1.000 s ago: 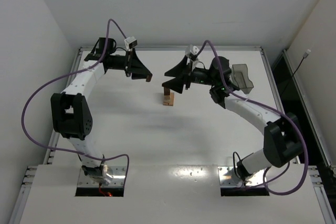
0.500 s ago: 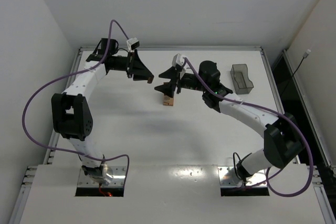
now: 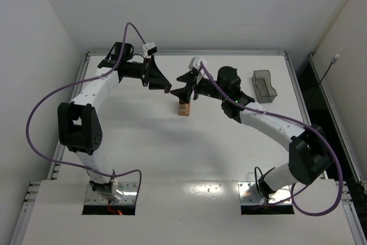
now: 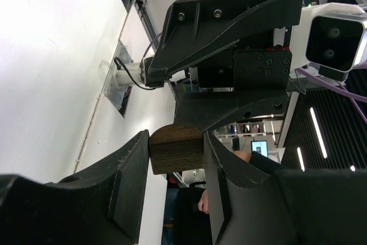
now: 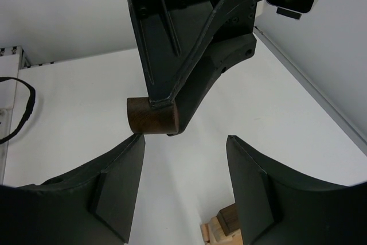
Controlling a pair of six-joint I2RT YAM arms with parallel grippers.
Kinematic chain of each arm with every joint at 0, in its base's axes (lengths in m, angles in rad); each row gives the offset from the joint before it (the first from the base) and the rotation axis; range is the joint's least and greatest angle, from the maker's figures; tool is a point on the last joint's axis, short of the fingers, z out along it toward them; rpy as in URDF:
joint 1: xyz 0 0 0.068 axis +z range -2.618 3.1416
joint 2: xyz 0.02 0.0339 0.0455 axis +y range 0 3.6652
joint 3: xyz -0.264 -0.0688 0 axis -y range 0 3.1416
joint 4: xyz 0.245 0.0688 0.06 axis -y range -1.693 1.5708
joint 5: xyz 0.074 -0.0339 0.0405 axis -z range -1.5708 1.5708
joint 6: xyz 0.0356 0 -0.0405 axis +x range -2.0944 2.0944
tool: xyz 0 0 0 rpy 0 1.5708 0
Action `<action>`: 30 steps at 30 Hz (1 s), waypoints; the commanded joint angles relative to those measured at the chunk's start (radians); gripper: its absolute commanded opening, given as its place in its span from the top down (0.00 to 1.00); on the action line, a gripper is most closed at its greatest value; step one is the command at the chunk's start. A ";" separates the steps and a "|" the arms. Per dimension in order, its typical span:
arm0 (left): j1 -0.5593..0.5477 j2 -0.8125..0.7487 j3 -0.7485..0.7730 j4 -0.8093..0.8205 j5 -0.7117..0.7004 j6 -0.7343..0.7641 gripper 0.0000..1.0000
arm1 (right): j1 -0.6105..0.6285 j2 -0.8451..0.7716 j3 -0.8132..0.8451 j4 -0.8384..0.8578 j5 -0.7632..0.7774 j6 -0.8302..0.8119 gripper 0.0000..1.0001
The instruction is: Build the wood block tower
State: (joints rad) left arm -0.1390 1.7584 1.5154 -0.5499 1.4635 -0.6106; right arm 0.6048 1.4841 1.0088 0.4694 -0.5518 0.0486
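Note:
A small tower of tan and dark brown wood blocks [image 3: 183, 108] stands mid-table; its top shows in the right wrist view [image 5: 227, 225]. My left gripper [image 3: 166, 89] is shut on a dark brown rounded block [image 4: 176, 149], held in the air up and left of the tower. The same block shows in the right wrist view [image 5: 150, 116]. My right gripper [image 3: 184, 85] is open and empty, just above the tower, facing the left gripper.
A dark translucent plastic bin [image 3: 264, 85] stands at the back right of the white table [image 3: 172, 147]. Purple cables loop off both arms. The table's metal rim runs along the back and sides.
My right gripper turned a little, staying above the tower. My left gripper shifted slightly right toward the tower, still holding the dark block.

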 commanded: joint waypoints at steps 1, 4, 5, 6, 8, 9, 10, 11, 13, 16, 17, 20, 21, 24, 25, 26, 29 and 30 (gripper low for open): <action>-0.008 -0.046 -0.003 0.030 0.155 -0.005 1.00 | -0.002 -0.022 0.020 0.057 -0.031 0.005 0.44; -0.008 -0.046 -0.003 0.030 0.155 -0.005 1.00 | -0.002 -0.013 0.020 0.067 -0.051 0.005 0.44; -0.008 -0.037 -0.003 0.030 0.155 -0.005 1.00 | -0.002 -0.013 0.030 0.067 -0.051 0.014 0.44; -0.008 -0.037 -0.003 0.030 0.155 -0.005 1.00 | 0.007 -0.013 0.030 0.067 -0.051 0.014 0.44; -0.008 -0.037 0.006 0.039 0.155 -0.005 1.00 | 0.007 -0.004 0.040 0.067 -0.063 0.023 0.44; -0.008 -0.037 0.006 0.039 0.155 -0.005 1.00 | 0.007 0.005 0.040 0.067 -0.072 0.033 0.44; -0.008 -0.037 0.006 0.039 0.155 -0.005 1.00 | 0.007 0.005 0.040 0.077 -0.073 0.033 0.44; -0.008 -0.037 0.006 0.039 0.155 -0.005 1.00 | 0.007 0.005 0.050 0.077 -0.073 0.033 0.44; -0.008 -0.037 0.006 0.039 0.155 -0.005 1.00 | 0.016 0.014 0.050 0.077 -0.082 0.033 0.44; -0.008 -0.028 0.006 0.039 0.155 -0.005 1.00 | 0.027 0.024 0.060 0.077 -0.082 0.033 0.44; -0.008 -0.028 0.006 0.039 0.155 -0.005 1.00 | 0.027 0.024 0.060 0.077 -0.082 0.033 0.44; -0.008 -0.028 0.006 0.039 0.155 -0.005 1.00 | 0.038 0.033 0.070 0.086 -0.073 0.033 0.44; -0.008 -0.028 0.006 0.039 0.155 -0.005 1.00 | 0.047 0.033 0.070 0.086 -0.073 0.042 0.44; -0.017 -0.028 -0.003 0.039 0.155 -0.005 1.00 | 0.047 0.042 0.088 0.086 -0.051 0.042 0.48; -0.017 -0.028 -0.003 0.039 0.155 -0.005 1.00 | 0.047 0.042 0.088 0.086 -0.051 0.042 0.51; -0.017 -0.028 -0.003 0.039 0.155 -0.005 1.00 | 0.056 0.042 0.088 0.086 -0.051 0.042 0.58; -0.017 -0.028 -0.003 0.039 0.155 -0.005 1.00 | 0.056 0.042 0.097 0.077 -0.030 0.042 0.76; -0.017 -0.028 -0.003 0.039 0.155 -0.005 1.00 | 0.056 0.042 0.097 0.077 -0.030 0.042 0.80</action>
State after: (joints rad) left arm -0.1452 1.7584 1.5150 -0.5350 1.4681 -0.6220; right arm 0.6506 1.5269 1.0527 0.4854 -0.5850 0.0860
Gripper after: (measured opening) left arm 0.354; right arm 0.288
